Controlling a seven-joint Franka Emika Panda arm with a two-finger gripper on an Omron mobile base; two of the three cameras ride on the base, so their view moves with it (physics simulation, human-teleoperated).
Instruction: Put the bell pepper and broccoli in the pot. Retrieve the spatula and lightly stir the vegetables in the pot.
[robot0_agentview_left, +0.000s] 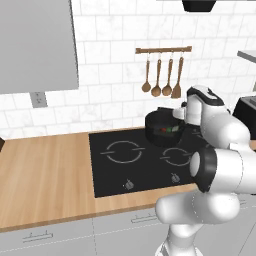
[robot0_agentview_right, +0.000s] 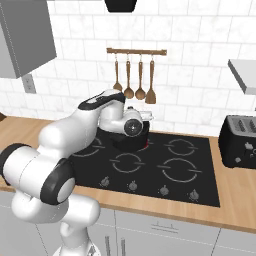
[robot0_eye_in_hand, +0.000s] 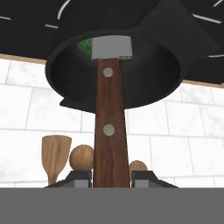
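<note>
The pot stands on the black cooktop, on the back burner nearest the tiled wall, below the rail of wooden utensils. Through its dark side in the left base view, small red and green specks show low inside it; they are too small to tell apart as pieces there. In the hand view the pot's round opening faces the camera, and the broccoli lies inside it as a bright green lump at the inner wall, just beside the spatula's grey blade and partly hidden by it. The bell pepper cannot be made out in that view.

The spatula runs from the gripper straight into the pot: its dark brown handle with two pale rivets passes over the pot's rim, and the flat grey blade sits within the opening, next to the broccoli. The fingers are clamped on the lower end of the handle, one on each side of it.

In the right base view the arm reaches over the cooktop with the hand right at the pot, which it mostly covers. A toaster stands on the wooden tabletop well apart from the pot, past the right-hand edge of the cooktop.
</note>
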